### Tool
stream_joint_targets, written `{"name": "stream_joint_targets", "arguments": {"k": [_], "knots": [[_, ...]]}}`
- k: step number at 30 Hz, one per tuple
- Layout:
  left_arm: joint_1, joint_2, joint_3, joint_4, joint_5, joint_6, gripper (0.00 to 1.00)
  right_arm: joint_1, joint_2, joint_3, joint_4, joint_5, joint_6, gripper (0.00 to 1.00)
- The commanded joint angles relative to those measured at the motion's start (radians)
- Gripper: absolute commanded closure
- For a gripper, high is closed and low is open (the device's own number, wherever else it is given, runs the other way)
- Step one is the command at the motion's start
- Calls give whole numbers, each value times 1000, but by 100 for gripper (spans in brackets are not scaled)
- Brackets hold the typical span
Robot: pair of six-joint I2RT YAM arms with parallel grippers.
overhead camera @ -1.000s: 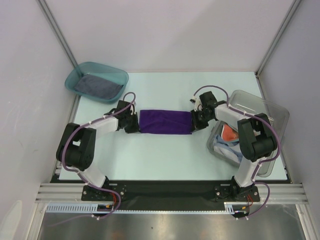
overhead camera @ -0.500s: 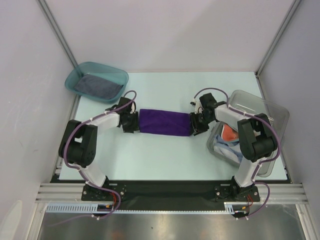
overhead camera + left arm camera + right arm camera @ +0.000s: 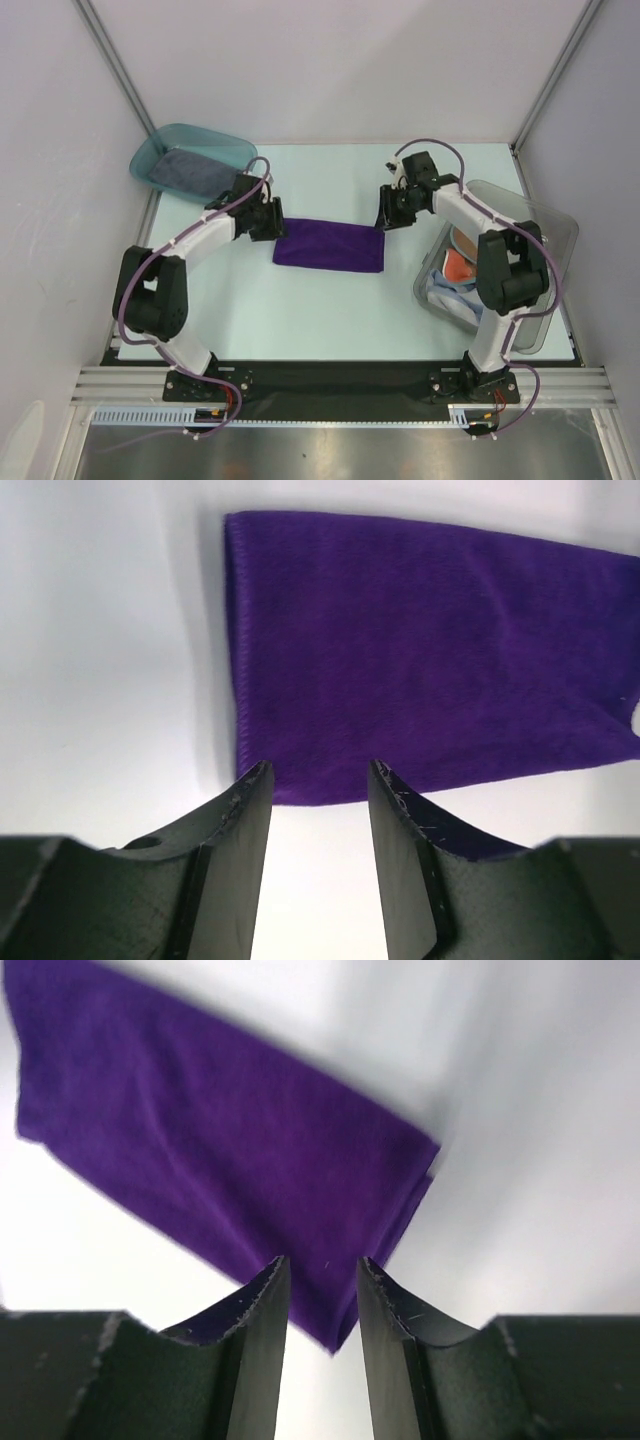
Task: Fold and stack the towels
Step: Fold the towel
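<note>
1. Hovering at the left end of the purple towel (image 3: 330, 245), my left gripper (image 3: 272, 224) stands with its two fingers apart and nothing between them.
2. Through my left wrist camera, the dark fingers (image 3: 235, 820) frame a strip of pale table. The towel's edge lies just beyond their tips, flat on the surface and not pinched.
3. My right gripper (image 3: 385, 214) sits at the towel's far-right corner, with its fingers likewise parted and gripping nothing.
4. Through my right wrist camera, the near-right corner of the cloth shows in the gap between the fingers (image 3: 260, 1310), lying below them. The view is blurred, so I cannot tell whether the tips brush the cloth.
5. The purple towel lies flat on the table (image 3: 330, 320) as a long narrow rectangle running left to right. It is slightly askew, in the middle of the surface, between my two grippers.
6. At the right end a second layer peeks out from under the top one.
7. A grey-blue towel (image 3: 195, 172) lies flat inside the teal tray (image 3: 143, 158) at the far-left corner. It is just beyond my left gripper and apart from the purple one.
8. The clear bin (image 3: 555, 240) stands at the right edge of the table. It holds a brown-red towel (image 3: 460, 265) with orange showing, and a light-blue towel (image 3: 450, 295) on its near side, both bunched up.
9. My right arm crosses over the bin and hides part of what lies inside.
</note>
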Motion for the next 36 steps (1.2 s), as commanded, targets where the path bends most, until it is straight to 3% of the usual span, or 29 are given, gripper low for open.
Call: {"name": "stream_joint_targets", "arguments": {"k": [1,10,11,12,13,15,20,24,30,35,36], "knots": [[-10,8,-42,107,106,-31,52,-1,91,57,21,48,18,62],[-10,99,-93,145,62,-62,53,-3,197,102,45,104,8,65],[-10,117,-93,133,39,-62,53,-3,202,97,55,107,4,68],[-10,127,-93,124,22,-63,53,-4,208,97,64,128,2,83],[-10,137,-94,116,4,-65,53,-6,207,94,88,142,1,91],[-10,157,-100,101,-45,-66,53,-13,194,80,110,176,-19,100],[-8,190,-117,98,-93,-77,53,-32,171,59,165,164,-67,100],[-8,151,-122,118,-18,-80,51,-27,168,54,170,127,-81,81],[-8,98,59,13,28,-39,47,-9,124,109,21,159,-64,68],[-4,136,185,-7,60,3,44,20,53,89,-62,154,-22,72],[-4,153,214,-1,66,9,44,26,32,77,-65,148,-18,77]]}}
